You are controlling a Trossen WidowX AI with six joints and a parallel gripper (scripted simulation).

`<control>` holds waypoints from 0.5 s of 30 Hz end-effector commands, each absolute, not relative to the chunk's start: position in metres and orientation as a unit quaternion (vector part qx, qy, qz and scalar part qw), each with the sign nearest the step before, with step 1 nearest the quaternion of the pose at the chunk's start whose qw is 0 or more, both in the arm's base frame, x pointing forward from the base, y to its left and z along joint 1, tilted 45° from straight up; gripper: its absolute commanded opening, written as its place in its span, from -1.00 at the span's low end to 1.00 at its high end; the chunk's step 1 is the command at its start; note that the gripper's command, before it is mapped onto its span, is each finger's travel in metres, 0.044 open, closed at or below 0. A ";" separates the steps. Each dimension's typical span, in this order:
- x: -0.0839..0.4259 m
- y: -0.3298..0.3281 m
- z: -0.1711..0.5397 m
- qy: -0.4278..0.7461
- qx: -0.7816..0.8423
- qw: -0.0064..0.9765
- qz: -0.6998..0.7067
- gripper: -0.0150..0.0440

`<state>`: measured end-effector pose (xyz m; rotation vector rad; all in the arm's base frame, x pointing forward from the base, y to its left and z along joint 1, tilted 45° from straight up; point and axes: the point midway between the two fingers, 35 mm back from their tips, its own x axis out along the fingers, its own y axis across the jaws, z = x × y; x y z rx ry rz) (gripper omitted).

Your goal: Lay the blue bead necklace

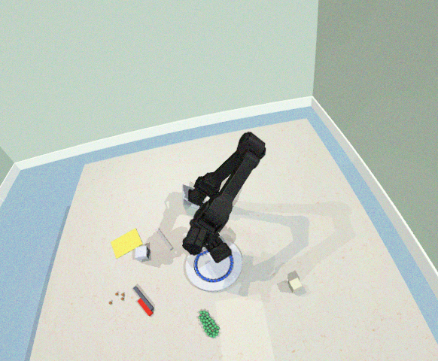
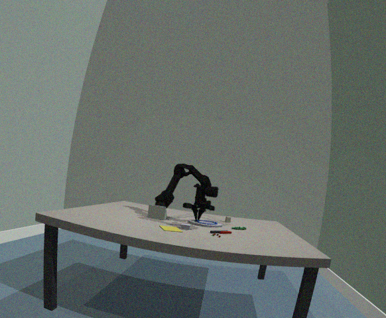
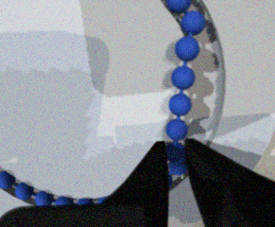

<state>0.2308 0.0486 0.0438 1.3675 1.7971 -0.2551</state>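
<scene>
The blue bead necklace (image 1: 213, 280) (image 3: 180, 105) forms a ring on the round pale bead board (image 1: 190, 271) (image 2: 217, 226) (image 3: 255, 71). In the wrist view, beads at the lower left sit along the dark groove. On the right, a run of beads lies on the groove's inner side, with bare groove showing outside it. My gripper (image 2: 197, 220) (image 3: 174, 148) is down at the board and shut on the necklace, with a bead between its fingertips at the lower right of the ring. The fingers hide part of the necklace. In the top view the arm covers the fingertips.
A yellow sheet (image 1: 126, 243) (image 2: 170, 228), a whitish block (image 1: 141, 252) and a thin strip (image 1: 165, 239) lie left of the board. Green beads (image 1: 209, 323) (image 2: 239, 228), a red and dark object (image 1: 144, 307), small brown bits (image 1: 122, 295) and a cream cube (image 1: 295, 283) lie around. A grey panel (image 2: 157, 212) stands near the arm's base.
</scene>
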 end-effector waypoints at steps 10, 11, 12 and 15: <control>0.229 0.044 0.048 0.718 0.548 0.416 -0.102 -0.49; 0.228 0.044 0.048 0.718 0.548 0.416 -0.102 -0.49; 0.225 0.044 0.048 0.718 0.548 0.416 -0.102 -0.49; 0.221 0.043 0.047 0.718 0.548 0.416 -0.102 -0.49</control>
